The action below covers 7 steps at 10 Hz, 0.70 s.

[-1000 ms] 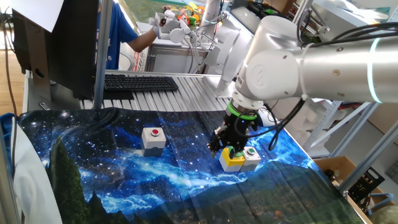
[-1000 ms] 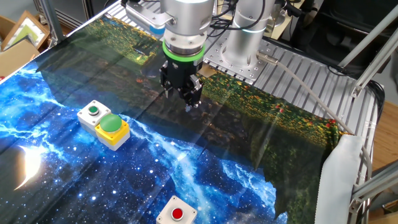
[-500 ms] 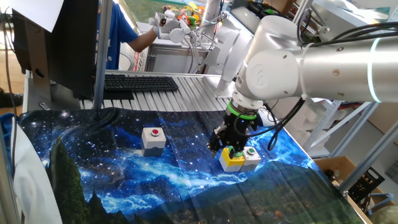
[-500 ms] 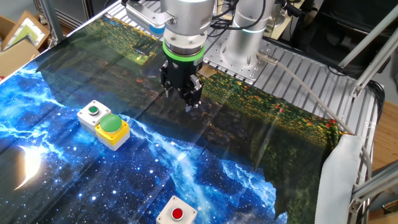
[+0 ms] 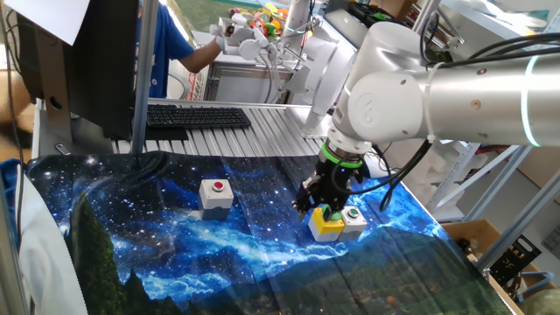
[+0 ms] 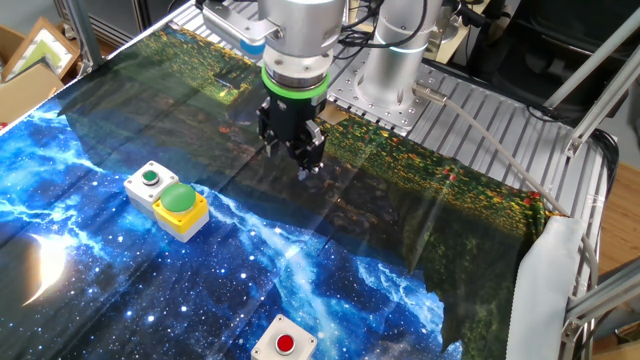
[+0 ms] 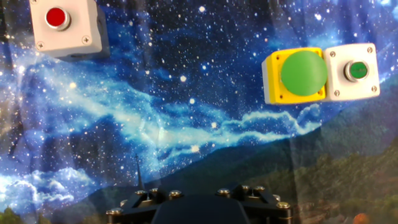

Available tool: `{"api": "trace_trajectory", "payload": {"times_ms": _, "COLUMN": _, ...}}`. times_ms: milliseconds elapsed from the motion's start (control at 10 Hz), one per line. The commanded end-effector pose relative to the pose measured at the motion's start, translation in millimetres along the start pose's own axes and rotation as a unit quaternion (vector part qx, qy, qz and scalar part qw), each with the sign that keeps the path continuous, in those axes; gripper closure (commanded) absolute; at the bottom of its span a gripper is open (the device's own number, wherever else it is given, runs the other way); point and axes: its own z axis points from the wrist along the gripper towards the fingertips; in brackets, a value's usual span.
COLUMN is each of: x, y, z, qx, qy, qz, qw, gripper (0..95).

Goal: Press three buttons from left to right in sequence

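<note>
Three button boxes on a starry blue cloth, robot claw above the cloth.

Landmark: yellow box with green dome [image 7: 303,74]. Small grey box with tiny green button [image 7: 353,71] touches its right side in the hand view; grey box with red button [image 7: 64,26] lies well apart to its left. Claw [image 6: 305,165] points down at bare cloth [image 6: 330,270], apart from the yellow box and touching none of the boxes; whether its fingers stand apart or together cannot be told. Black keyboard [image 5: 197,116] lies beyond the cloth's far edge.
</note>
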Motion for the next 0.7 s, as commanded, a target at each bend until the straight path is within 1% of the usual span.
{"api": "trace_trajectory", "payload": {"times_ms": 100, "x": -24.1, "y": -26.5, "z": 5.0, "qx": -0.001, "qy": 0.002, "qz": -0.025, "qw": 0.9997, "gripper": 38.0}}
{"api": "trace_trajectory", "payload": {"times_ms": 200, "x": -36.9, "y": -42.6, "z": 6.7, "qx": -0.002, "qy": 0.0, "qz": -0.036, "qw": 0.9994, "gripper": 38.0}}
{"api": "trace_trajectory", "payload": {"times_ms": 300, "x": -51.6, "y": -57.8, "z": 6.5, "qx": -0.001, "qy": -0.006, "qz": -0.045, "qw": 0.999, "gripper": 38.0}}
{"api": "trace_trajectory", "payload": {"times_ms": 400, "x": -70.7, "y": -73.7, "z": 3.1, "qx": 0.001, "qy": -0.014, "qz": -0.052, "qw": 0.9985, "gripper": 38.0}}
{"api": "trace_trajectory", "payload": {"times_ms": 500, "x": -110.3, "y": -120.0, "z": -5.5, "qx": 0.017, "qy": -0.016, "qz": -0.094, "qw": 0.9953, "gripper": 38.0}}
{"api": "trace_trajectory", "payload": {"times_ms": 600, "x": -121.7, "y": -144.6, "z": -5.0, "qx": 0.017, "qy": -0.022, "qz": -0.105, "qw": 0.9941, "gripper": 38.0}}
{"api": "trace_trajectory", "payload": {"times_ms": 700, "x": -135.6, "y": -186.7, "z": 4.2, "qx": 0.02, "qy": -0.04, "qz": -0.119, "qw": 0.9918, "gripper": 19.0}}
